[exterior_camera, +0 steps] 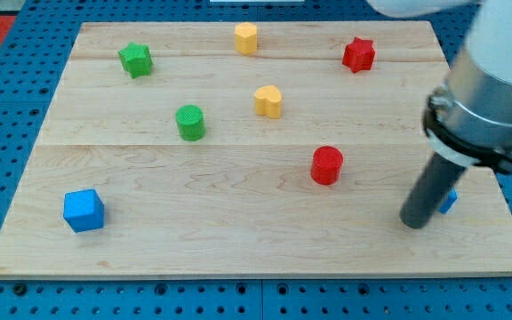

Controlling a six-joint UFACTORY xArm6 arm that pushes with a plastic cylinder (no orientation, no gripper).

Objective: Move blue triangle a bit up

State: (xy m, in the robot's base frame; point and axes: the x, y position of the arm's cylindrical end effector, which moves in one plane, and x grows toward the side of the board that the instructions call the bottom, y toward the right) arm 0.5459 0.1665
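The arm slants in from the view's upper right; my tip (pixel 413 222) rests on the tabletop (pixel 238 222), touching the mostly hidden blue triangle (pixel 451 202); a plain rod, no jaws.

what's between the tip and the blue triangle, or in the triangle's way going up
Nothing visible. My tip sits right at the blue triangle, on its left-bottom side, hiding most of it. Above the triangle the board shows no block, though the arm hides part of that stretch.

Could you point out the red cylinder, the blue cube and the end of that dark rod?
red cylinder (pixel 326 164): camera view, its side.
blue cube (pixel 84 210): camera view, front face.
my tip (pixel 413 222): camera view, the rod's very end.
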